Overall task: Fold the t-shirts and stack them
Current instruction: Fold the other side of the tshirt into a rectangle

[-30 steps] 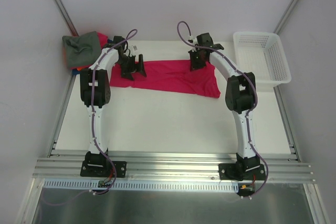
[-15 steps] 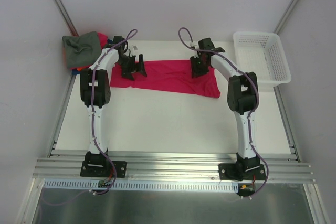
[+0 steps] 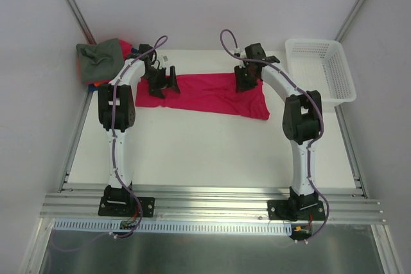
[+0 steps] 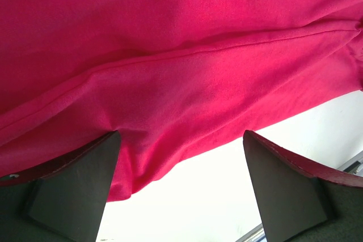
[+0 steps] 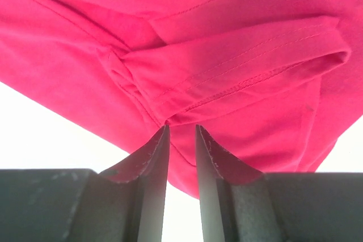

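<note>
The crimson t-shirt [image 3: 205, 94] lies spread flat across the far part of the table, folded into a long band. My left gripper [image 3: 162, 85] stands wide open over its left end; in the left wrist view the left gripper [image 4: 181, 134] straddles the shirt's edge [image 4: 170, 83] with bare table between the fingers. My right gripper [image 3: 245, 81] is at the shirt's far right part. In the right wrist view the right gripper [image 5: 182, 127] is open by a narrow gap, its tips at a hemmed sleeve fold [image 5: 249, 72], with nothing held. A grey-green t-shirt [image 3: 99, 59] lies folded on a stack at the far left corner.
A white lattice basket [image 3: 334, 91] stands at the far right of the table. Red and blue cloth peeks out under the grey-green shirt. Metal rails run along the table's left, right and near edges.
The right gripper went from shut to a narrow opening and let go of the crimson shirt; its arm shifted slightly to the right. The left arm and the shirt stayed put.
</note>
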Robot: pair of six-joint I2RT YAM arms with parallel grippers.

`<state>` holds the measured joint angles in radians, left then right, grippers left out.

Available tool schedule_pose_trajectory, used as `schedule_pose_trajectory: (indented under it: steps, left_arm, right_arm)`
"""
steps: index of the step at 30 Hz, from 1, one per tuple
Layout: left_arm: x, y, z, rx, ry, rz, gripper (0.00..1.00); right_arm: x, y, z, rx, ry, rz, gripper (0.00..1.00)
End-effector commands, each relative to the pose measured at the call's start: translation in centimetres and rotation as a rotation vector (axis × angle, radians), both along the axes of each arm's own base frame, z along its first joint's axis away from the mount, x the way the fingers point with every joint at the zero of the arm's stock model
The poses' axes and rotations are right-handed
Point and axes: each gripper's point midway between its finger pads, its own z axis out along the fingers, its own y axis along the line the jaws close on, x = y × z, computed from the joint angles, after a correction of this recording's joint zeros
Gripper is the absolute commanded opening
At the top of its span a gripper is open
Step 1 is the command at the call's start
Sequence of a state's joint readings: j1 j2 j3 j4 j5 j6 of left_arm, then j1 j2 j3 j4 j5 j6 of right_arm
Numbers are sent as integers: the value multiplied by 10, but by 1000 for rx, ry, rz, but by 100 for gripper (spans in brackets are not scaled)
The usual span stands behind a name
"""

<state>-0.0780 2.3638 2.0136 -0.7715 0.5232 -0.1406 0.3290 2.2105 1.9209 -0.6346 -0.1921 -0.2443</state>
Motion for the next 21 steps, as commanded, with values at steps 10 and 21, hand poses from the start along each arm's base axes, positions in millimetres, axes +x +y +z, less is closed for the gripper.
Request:
schedule_pose_trajectory:
  steps: [10, 21]
  left_arm:
    - [-3, -8, 8, -25, 0, -10, 91]
    - [-3, -7, 8, -24, 0, -9, 91]
  right_arm:
    - [-19, 22, 9, 33, 20, 53, 27]
    - [-20, 23, -3, 25, 40, 53, 28]
